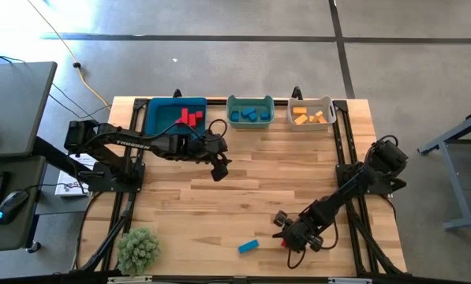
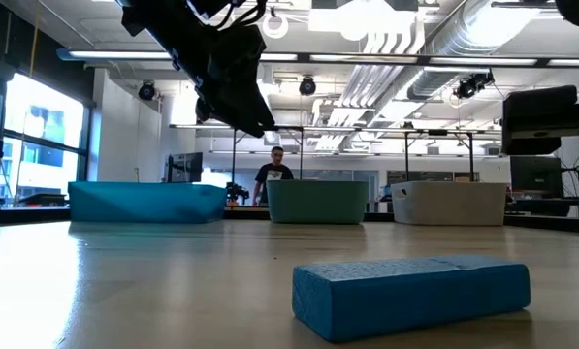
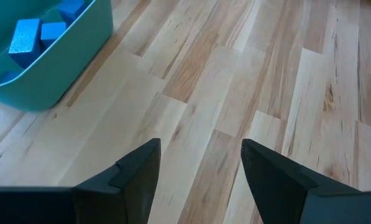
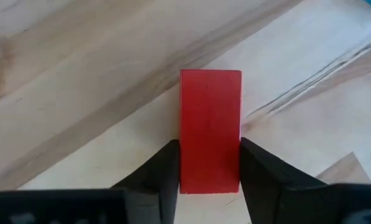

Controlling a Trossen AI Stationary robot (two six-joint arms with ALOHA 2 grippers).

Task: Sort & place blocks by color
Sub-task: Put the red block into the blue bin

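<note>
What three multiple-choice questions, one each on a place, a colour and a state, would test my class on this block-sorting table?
1. Where does the loose blue block lie?
A. in the teal bin
B. on the table's near part, beside the right gripper
C. under the left gripper

2. What colour is the block between the right gripper's fingers?
A. red
B. orange
C. blue

3. How is the left gripper?
A. shut on a block
B. open and empty
C. inside a bin

Key: 1 B, the high view shows it there. 2 A, the red block fills the gap. 3 B, bare wood shows between its fingers.
</note>
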